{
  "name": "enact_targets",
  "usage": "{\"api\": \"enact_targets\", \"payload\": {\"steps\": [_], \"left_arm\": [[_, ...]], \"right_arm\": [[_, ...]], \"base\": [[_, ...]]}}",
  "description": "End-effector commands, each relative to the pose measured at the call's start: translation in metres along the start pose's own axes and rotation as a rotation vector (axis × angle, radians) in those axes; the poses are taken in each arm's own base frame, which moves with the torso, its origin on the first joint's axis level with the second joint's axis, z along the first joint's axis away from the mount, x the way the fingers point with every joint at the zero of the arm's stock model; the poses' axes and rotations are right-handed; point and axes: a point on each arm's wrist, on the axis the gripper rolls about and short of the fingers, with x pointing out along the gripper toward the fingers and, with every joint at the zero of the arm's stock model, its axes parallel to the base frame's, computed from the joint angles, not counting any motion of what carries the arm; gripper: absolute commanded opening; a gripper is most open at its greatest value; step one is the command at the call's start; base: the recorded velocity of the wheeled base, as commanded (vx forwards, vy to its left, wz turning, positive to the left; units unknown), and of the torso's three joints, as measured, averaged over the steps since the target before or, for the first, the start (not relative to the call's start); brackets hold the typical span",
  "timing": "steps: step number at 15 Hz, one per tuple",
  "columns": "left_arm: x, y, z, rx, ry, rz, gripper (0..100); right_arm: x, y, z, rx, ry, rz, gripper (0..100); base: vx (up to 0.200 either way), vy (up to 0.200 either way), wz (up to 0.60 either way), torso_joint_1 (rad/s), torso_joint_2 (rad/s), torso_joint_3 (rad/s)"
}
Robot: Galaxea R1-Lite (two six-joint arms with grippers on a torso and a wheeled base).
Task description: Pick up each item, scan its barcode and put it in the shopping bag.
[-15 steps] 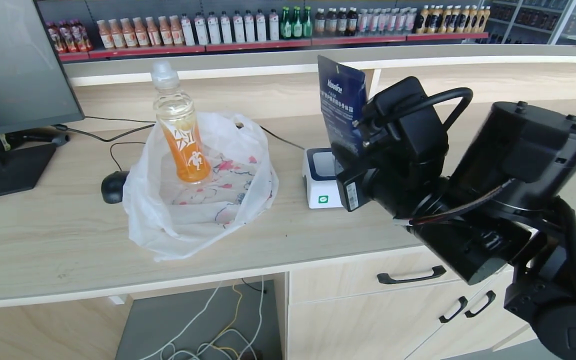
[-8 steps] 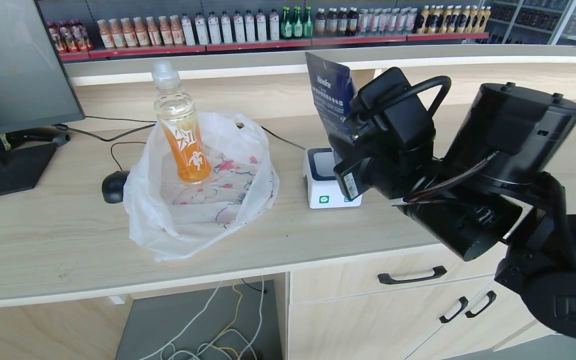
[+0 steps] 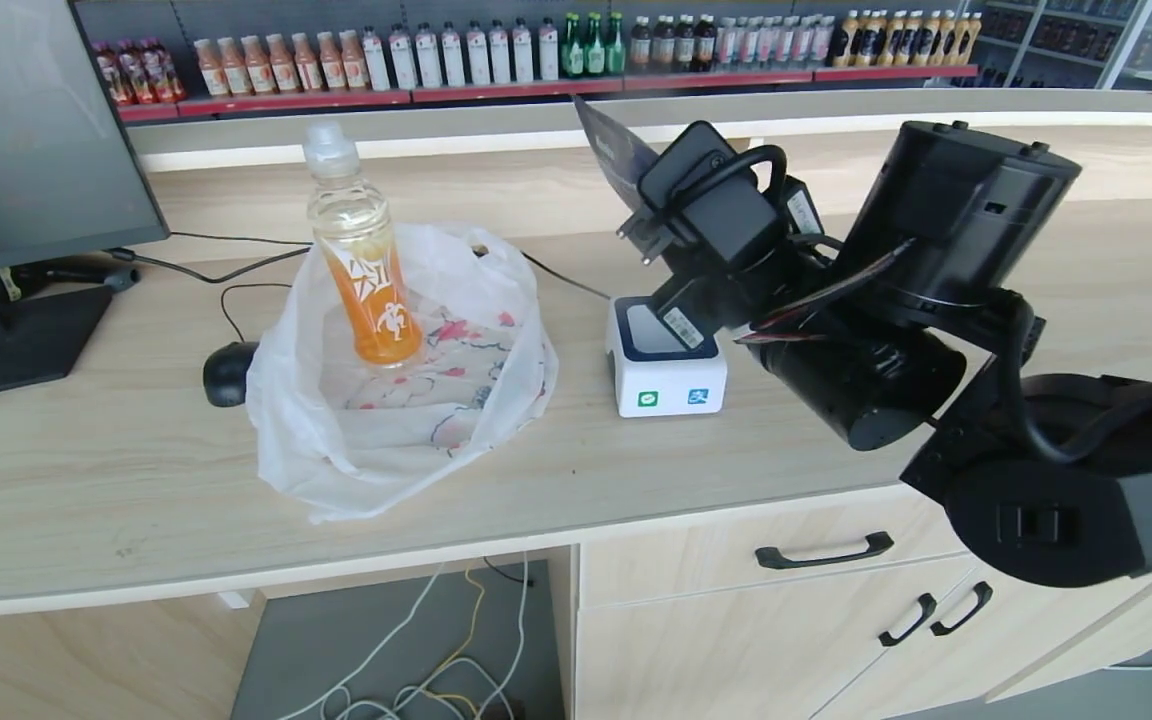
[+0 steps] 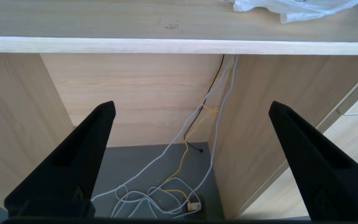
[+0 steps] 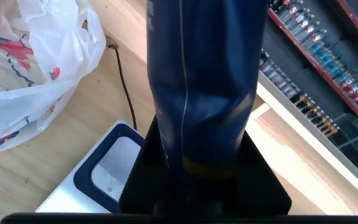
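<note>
My right gripper (image 5: 197, 186) is shut on a dark blue pouch (image 5: 207, 81). In the head view the pouch (image 3: 608, 148) is tilted back and to the left, just above the white barcode scanner (image 3: 666, 378). The scanner's window (image 5: 114, 168) lies below the pouch. A white shopping bag (image 3: 396, 400) sits open on the counter left of the scanner, with an orange drink bottle (image 3: 361, 260) standing upright in it. My left gripper (image 4: 191, 162) hangs open below the counter edge, holding nothing.
A monitor (image 3: 26, 150) and a black mouse (image 3: 228, 372) are at the left of the counter, with cables behind the bag. Drawers with black handles (image 3: 821, 552) sit under the counter at the right. Loose wires (image 4: 185, 186) lie in the open bay below.
My right arm has swung left and upward, uncovering the scanner. The pouch has tipped from upright to slanting back toward the bag. Bag and bottle have not moved.
</note>
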Motion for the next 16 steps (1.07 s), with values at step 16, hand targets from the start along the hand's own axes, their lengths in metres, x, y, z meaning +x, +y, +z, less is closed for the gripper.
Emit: {"api": "enact_targets", "payload": {"steps": [16], "left_arm": [[0.000, 0.000, 0.000, -0.001, 0.000, 0.000, 100]], "right_arm": [[0.020, 0.040, -0.024, -0.154, 0.068, 0.064, 0]], "base": [[0.000, 0.000, 0.00, 0.000, 0.00, 0.000]]}}
